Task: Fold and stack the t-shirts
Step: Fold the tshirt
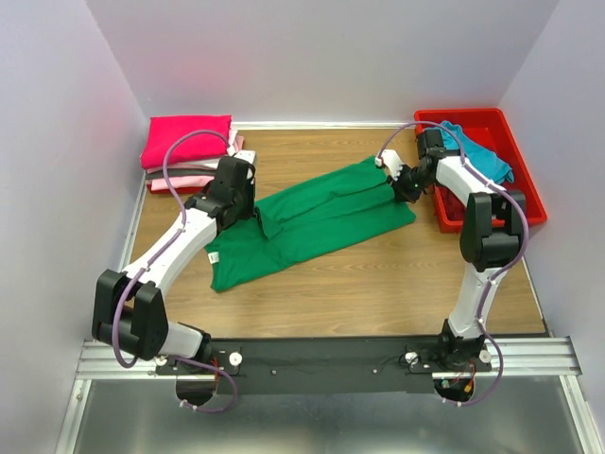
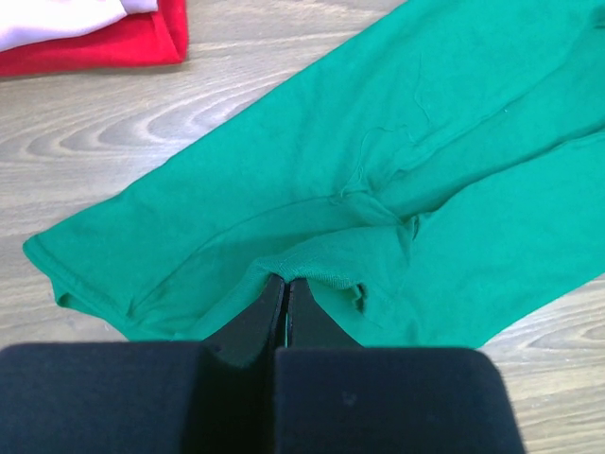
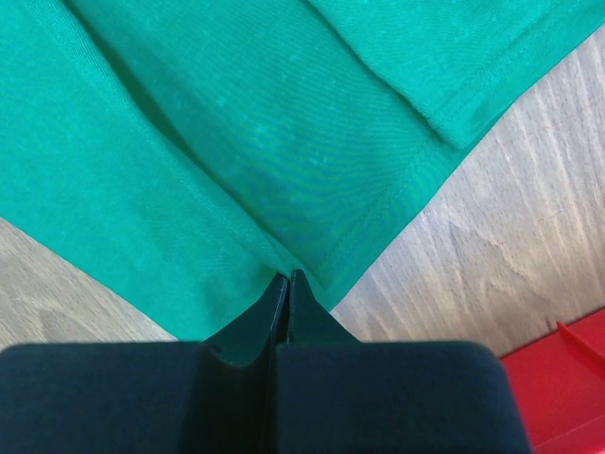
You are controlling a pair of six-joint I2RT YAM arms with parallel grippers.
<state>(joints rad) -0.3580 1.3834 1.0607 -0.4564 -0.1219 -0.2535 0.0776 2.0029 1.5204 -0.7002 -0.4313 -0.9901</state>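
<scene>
A bright green t-shirt (image 1: 312,222) lies stretched slantwise across the middle of the wooden table, partly folded lengthwise. My left gripper (image 1: 248,210) is at its left part and is shut on a raised fold of the green cloth (image 2: 285,279). At the shirt's far right end, my right gripper (image 1: 402,184) is shut on the stitched hem edge (image 3: 288,276). Folded t-shirts are stacked at the back left: hot pink (image 1: 186,139) on top, light pink (image 2: 57,17) and dark red (image 2: 104,43) below. A teal t-shirt (image 1: 482,156) lies in the bin.
A red plastic bin (image 1: 515,180) stands at the back right, just behind the right arm; its corner (image 3: 567,378) shows in the right wrist view. White walls close in the table on three sides. Bare wood (image 1: 378,284) lies in front of the green shirt.
</scene>
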